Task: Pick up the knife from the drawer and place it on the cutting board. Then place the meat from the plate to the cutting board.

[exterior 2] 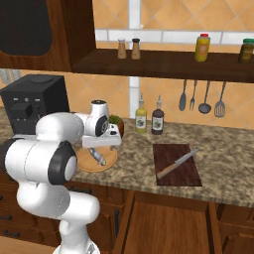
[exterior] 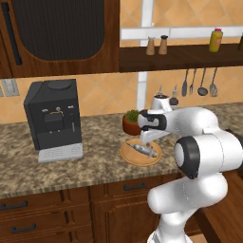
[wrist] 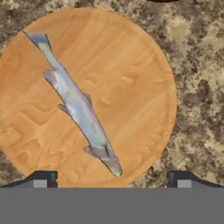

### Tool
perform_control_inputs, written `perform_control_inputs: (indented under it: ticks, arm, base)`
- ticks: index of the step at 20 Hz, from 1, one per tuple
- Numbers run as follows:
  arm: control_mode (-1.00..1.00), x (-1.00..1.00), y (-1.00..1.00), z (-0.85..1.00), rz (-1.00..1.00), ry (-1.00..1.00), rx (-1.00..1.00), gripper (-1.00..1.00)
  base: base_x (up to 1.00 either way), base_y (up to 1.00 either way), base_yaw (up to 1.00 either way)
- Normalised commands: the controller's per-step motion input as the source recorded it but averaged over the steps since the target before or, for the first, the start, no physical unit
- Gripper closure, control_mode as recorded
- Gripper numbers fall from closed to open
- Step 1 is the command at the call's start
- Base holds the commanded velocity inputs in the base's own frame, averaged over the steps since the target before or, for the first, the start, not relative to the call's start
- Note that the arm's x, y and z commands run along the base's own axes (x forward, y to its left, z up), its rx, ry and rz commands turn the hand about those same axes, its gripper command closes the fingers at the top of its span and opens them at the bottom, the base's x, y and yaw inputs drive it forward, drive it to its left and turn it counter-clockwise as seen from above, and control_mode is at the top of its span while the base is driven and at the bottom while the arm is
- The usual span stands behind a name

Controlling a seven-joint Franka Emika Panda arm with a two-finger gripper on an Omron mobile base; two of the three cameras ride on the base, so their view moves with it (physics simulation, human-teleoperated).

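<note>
The meat (wrist: 78, 105), a small silver-grey fish with pink tints, lies slantwise on the round tan plate (wrist: 135, 83). My gripper (wrist: 113, 179) hangs straight above it, open, its two fingertips (wrist: 41, 179) wide apart with nothing between them. From the left base view the gripper (exterior: 147, 141) points down just over the meat (exterior: 143, 150) and plate (exterior: 127, 156). In the right base view the knife (exterior 2: 176, 163) rests diagonally on the dark reddish-brown cutting board (exterior 2: 187, 174), well to the right of the plate (exterior 2: 85, 162) and gripper (exterior 2: 99, 150).
A terracotta plant pot (exterior: 130, 123) stands right behind the plate. A black coffee machine (exterior: 52, 118) sits at the left. Two bottles (exterior 2: 149, 118) stand against the wall. Utensils (exterior 2: 203, 99) hang under the shelf. An open drawer (exterior 2: 166, 225) juts out below the board.
</note>
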Motion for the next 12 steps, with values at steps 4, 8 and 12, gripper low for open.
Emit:
perform_control_inputs:
  ticks: [4, 8, 12]
  arm:
    - [-1.00, 0.35, 0.06, -0.34, 0.18, 0.12, -0.08, -1.00]
    - [-1.00, 0.37, 0.38, -0.31, 0.16, 0.12, -0.06, -1.00]
    - [-1.00, 0.29, 0.49, -0.26, 0.13, 0.11, -0.02, -1.00]
  base:
    - [0.00, 0.00, 0.00]
    - [0.00, 0.00, 0.00]
    - [0.00, 0.00, 0.00]
